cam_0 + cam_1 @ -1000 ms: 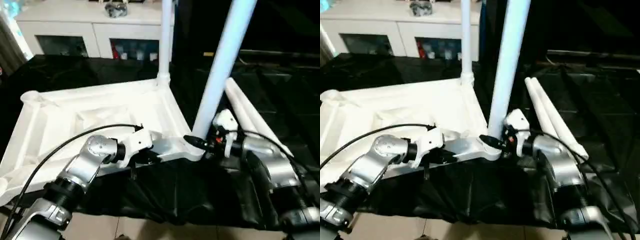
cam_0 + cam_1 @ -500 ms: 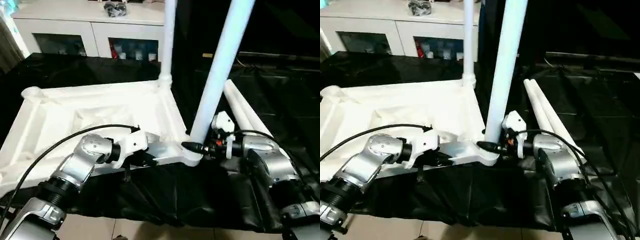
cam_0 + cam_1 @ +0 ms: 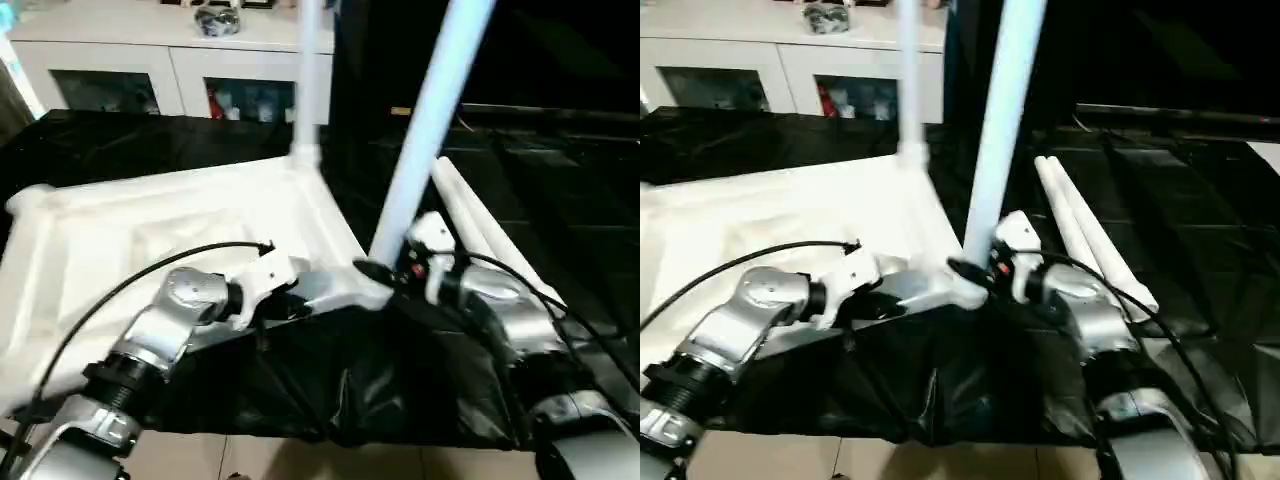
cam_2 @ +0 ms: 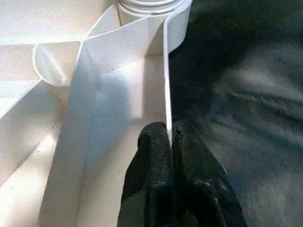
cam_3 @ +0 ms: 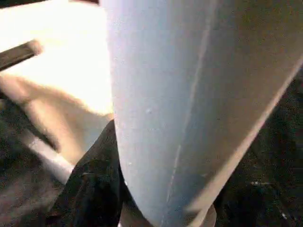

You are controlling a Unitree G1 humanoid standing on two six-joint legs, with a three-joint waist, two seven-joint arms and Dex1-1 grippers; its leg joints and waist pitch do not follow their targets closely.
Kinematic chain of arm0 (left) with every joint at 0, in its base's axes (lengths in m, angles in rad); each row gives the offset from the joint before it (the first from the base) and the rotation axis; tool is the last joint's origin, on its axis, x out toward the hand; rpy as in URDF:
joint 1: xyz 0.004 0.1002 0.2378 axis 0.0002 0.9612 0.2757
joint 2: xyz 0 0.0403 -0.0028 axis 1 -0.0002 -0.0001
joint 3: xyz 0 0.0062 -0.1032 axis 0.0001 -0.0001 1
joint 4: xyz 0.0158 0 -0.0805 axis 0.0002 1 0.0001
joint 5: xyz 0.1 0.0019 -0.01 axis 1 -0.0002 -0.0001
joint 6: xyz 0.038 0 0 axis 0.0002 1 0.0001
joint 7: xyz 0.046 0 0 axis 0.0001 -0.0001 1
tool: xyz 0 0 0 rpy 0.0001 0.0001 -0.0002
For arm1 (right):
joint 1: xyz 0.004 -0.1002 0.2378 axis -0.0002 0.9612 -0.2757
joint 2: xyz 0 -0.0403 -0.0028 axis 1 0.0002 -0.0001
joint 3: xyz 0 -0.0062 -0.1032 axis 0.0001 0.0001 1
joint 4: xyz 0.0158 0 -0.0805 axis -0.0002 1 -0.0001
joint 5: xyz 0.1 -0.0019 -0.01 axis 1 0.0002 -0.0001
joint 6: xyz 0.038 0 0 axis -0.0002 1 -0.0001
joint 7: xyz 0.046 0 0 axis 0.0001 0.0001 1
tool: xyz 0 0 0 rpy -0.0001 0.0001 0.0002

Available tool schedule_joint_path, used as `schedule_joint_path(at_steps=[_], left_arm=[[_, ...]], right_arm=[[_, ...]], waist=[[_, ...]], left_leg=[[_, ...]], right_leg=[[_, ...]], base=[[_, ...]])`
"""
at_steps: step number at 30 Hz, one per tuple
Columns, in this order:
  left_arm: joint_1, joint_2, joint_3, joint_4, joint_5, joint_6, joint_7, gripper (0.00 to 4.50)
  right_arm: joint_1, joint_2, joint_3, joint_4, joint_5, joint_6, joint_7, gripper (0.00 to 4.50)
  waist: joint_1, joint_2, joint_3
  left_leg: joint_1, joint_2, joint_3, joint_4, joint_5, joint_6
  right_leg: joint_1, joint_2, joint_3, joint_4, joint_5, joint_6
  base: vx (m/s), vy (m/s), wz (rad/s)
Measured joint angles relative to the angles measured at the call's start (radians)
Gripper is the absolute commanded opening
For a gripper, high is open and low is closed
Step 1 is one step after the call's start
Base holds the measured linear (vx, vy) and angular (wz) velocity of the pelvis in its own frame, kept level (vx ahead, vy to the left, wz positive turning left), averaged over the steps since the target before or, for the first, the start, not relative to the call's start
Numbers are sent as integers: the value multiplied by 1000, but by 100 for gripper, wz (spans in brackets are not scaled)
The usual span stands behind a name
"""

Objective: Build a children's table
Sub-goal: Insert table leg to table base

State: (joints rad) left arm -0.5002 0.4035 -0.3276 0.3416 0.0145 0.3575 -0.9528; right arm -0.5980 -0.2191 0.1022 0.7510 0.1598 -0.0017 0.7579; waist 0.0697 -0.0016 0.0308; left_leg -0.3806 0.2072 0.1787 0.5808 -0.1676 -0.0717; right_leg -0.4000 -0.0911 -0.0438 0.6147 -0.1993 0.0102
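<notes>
Black cloth [image 3: 400, 390] covers the work surface. Behind it stands a white cabinet [image 3: 170, 60] with glass doors.

Tabletop [image 3: 150, 240] lies underside up on the cloth, ribs showing. Far leg [image 3: 308, 80] stands upright in its corner socket. Near leg [image 3: 425, 130] sits at the near right corner, leaning to the right. Two spare legs [image 3: 480, 240] lie side by side on the cloth, just right of the tabletop.

Left gripper [image 4: 169, 142]: fingers together, pinching the thin near edge wall of the tabletop, close to the near right corner socket. Right gripper [image 3: 372, 272]: black fingers clamped round the base of the near leg, just above its socket.

No brand, label or readable writing on any part.

Against a second ago: the whole scene sits differently in the head views, so the camera has shifted. Both grips unchanged, left on the rim, right on the leg. Near leg leans much as before. Spare legs have not moved on the cloth.
</notes>
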Motion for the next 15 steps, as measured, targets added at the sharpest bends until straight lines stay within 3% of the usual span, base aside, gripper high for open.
schedule_joint_path(at_steps=[3,6,15], left_arm=[[9,-39,16,-89,37,163,95,0],[17,-99,27,-160,68,297,181,0],[20,-138,26,-192,89,360,281,0]], right_arm=[[-83,78,-17,103,-17,16,-155,195],[-155,139,-39,187,-27,39,-305,195],[-223,193,-60,276,-50,32,-440,195]], waist=[[-15,1,1],[-17,1,1],[-9,1,1]], left_leg=[[1,0,-2,-1,1,-2],[0,0,-7,-1,2,-4],[1,0,-7,-6,2,-5]], right_leg=[[-2,0,-1,0,4,-6],[-2,0,-6,-3,5,-6],[-2,0,-8,-3,6,-7]], base=[[0,0,0],[0,0,0],[0,0,0]])
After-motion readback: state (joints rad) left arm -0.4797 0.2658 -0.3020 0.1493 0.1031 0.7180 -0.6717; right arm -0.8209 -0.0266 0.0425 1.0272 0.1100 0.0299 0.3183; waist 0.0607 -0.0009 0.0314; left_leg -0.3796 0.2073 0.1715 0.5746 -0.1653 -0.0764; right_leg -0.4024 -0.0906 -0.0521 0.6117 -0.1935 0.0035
